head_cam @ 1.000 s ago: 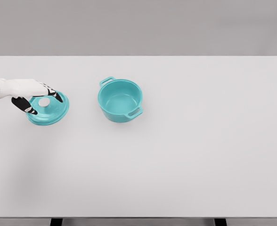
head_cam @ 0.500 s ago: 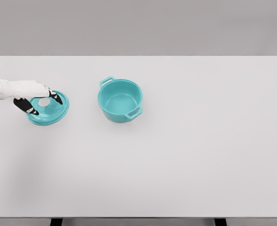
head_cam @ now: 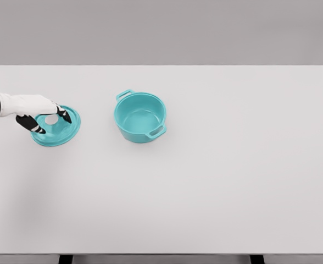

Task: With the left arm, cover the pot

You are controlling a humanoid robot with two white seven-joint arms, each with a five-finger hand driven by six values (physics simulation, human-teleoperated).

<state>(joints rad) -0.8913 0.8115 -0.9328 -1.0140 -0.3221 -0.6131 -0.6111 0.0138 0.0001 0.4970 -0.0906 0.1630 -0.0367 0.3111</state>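
The white table (head_cam: 216, 181) fills nearly the whole view, and only 2 teal things sit on it. The bigger is the pot (head_cam: 140, 116), open-topped with 2 small side handles, standing upright a little left of the middle and nearer the far edge than the near one. It looks empty and has nothing on it. Well apart from it, close to the left edge, lies the lid (head_cam: 56, 126), flat on the surface with its pale knob (head_cam: 51, 119) facing up. The left hand (head_cam: 36, 110) reaches in from that left edge, and its dark-tipped fingers (head_cam: 65, 114) are spread open on either side of the knob, not yet gripping it, and the lid does not look lifted. By my reckoning gripping the knob, raising the lid, carrying it rightward and setting it on the pot all remain.
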